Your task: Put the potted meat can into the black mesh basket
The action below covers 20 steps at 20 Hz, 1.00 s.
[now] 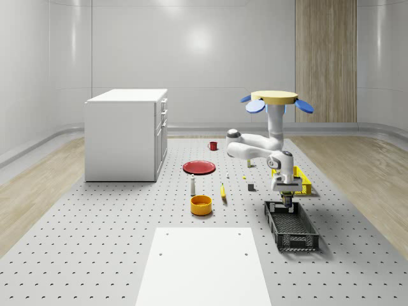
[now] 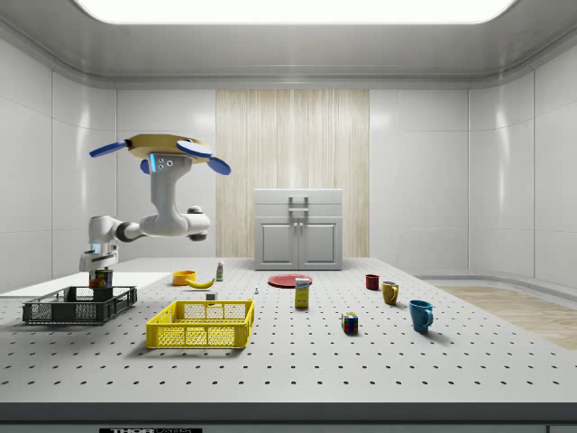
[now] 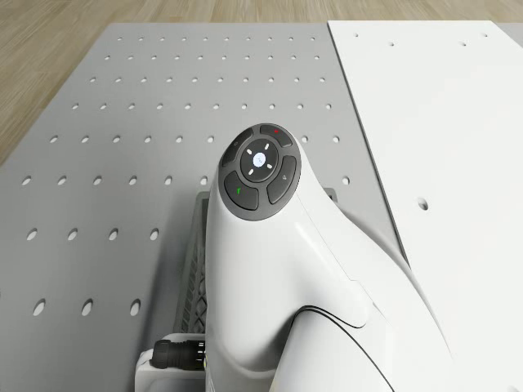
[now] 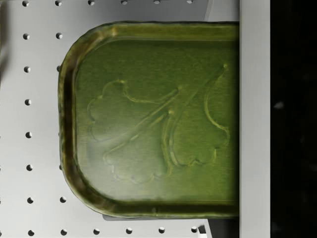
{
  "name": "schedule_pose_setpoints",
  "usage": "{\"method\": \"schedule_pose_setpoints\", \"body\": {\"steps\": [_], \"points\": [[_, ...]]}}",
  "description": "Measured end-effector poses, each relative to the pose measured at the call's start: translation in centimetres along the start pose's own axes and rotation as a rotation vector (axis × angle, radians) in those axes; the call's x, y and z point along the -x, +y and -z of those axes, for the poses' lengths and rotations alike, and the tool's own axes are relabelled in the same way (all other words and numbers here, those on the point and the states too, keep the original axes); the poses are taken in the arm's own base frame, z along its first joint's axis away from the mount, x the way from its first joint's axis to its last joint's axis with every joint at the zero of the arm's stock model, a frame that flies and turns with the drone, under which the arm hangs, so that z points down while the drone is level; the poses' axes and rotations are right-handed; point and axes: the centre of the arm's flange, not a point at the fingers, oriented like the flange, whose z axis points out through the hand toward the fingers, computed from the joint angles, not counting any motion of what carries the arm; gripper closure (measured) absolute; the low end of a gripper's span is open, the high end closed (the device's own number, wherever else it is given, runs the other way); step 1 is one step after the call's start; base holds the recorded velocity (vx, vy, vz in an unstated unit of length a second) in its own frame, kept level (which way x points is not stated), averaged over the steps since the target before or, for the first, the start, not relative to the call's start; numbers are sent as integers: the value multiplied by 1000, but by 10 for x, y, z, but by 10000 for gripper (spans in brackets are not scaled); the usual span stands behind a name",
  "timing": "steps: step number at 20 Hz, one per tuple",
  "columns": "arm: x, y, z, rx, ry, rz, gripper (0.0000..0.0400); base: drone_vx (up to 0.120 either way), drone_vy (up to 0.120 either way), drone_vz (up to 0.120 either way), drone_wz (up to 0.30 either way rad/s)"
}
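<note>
The drone [image 1: 275,99] hovers beside the black basket [image 1: 292,226] as its gripper [image 1: 287,197], clamped on the meat can [image 4: 153,119], holds it just above the basket's far end.

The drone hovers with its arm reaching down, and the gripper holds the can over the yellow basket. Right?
Not quite. The gripper holds the can over the black basket, not the yellow basket, which lies just beyond it in the whole-scene view. The drone does hover, arm reaching down.

white cabinet [image 1: 126,134], wood wall panel [image 1: 325,60]
</note>
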Motion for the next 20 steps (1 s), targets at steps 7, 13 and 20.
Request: {"method": "schedule_pose_setpoints", "body": {"steps": [7, 13, 20], "points": [[0, 0, 0, 0, 0, 0, 119, 120, -23, 0, 0], [0, 0, 0, 0, 0, 0, 119, 120, 0, -100, 0], [0, 0, 0, 0, 0, 0, 119, 120, -34, -40, 0]]}}
